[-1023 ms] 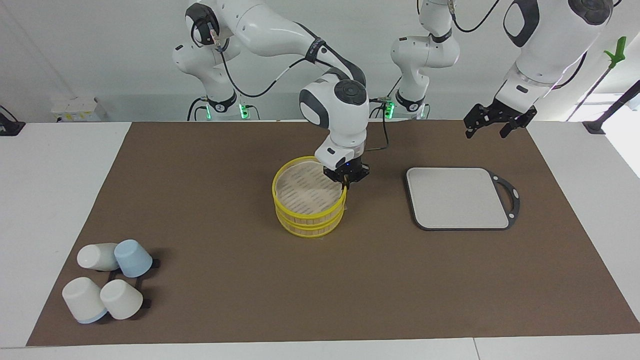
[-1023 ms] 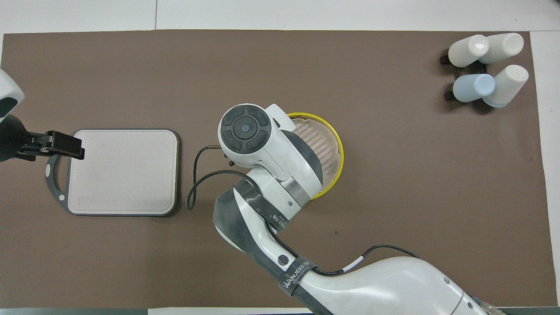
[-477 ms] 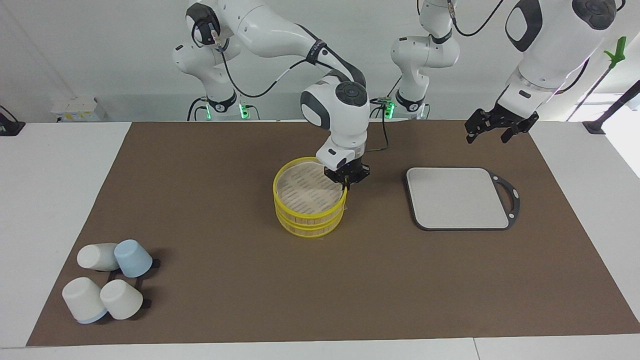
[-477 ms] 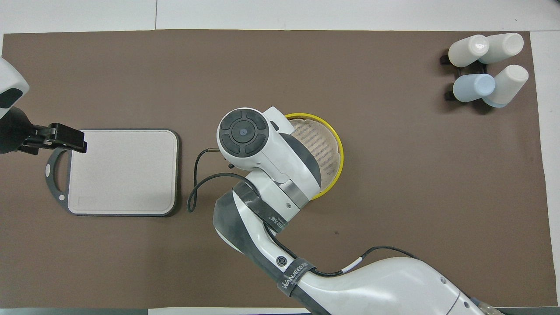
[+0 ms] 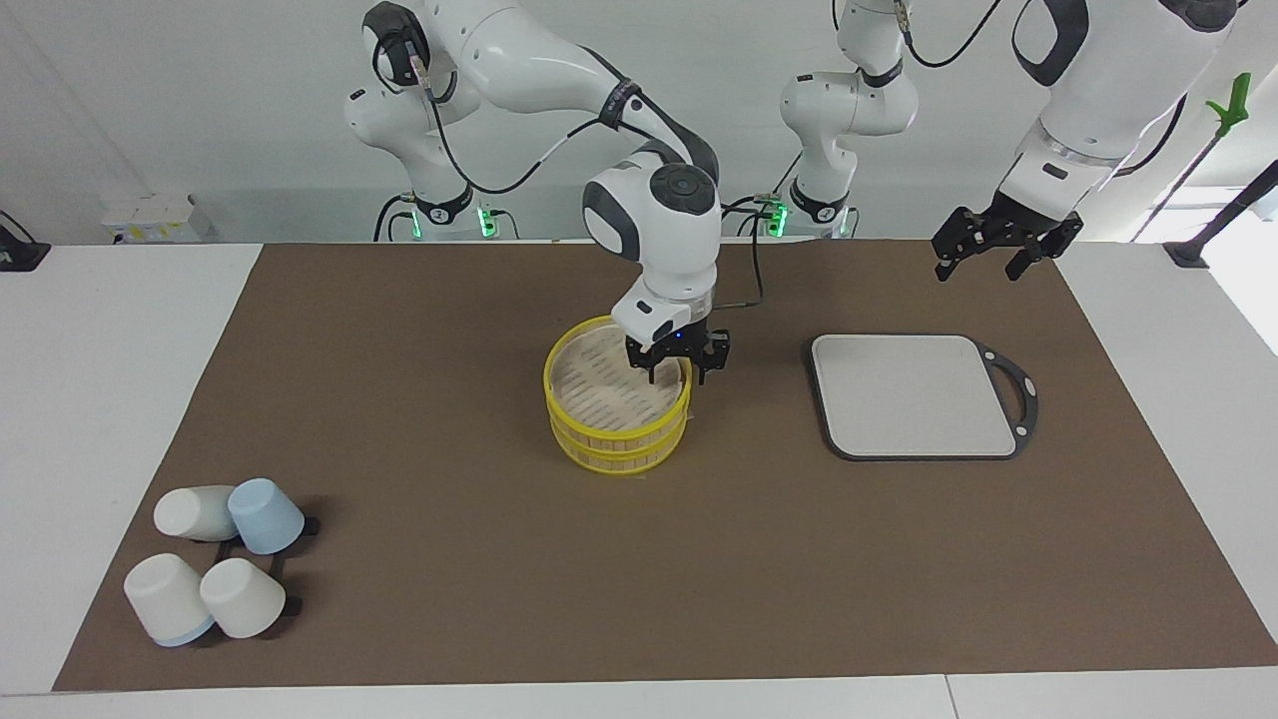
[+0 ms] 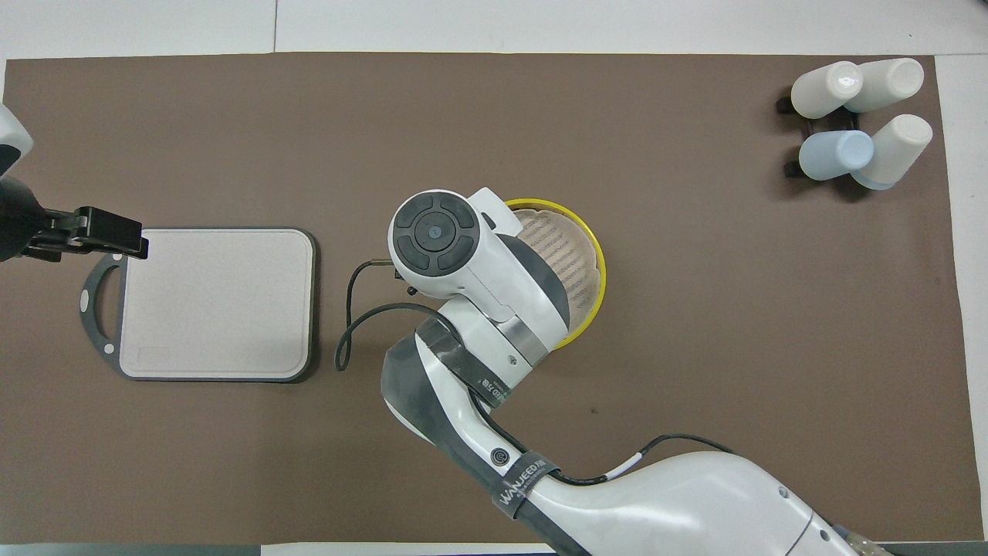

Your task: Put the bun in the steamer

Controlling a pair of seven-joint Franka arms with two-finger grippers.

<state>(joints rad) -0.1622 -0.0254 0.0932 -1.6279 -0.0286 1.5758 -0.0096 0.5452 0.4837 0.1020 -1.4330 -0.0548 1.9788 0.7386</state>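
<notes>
Two arms | right gripper (image 5: 676,373) spread apart, straddling steamer (image 5: 617,407) rim at mid-desk, nearer arm | left gripper (image 5: 988,250) spread, idle above cutting board (image 5: 914,394) corner | bun not visible.

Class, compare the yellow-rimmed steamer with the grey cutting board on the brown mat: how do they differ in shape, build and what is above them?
The steamer is round and stands tall in stacked tiers; the cutting board is a flat rounded rectangle.
The steamer has yellow rims and a slatted floor; the cutting board is plain grey with a dark handle.
The right gripper hangs open over the steamer's rim; the left gripper is open over the board's corner.
Both rest on the mat.
</notes>
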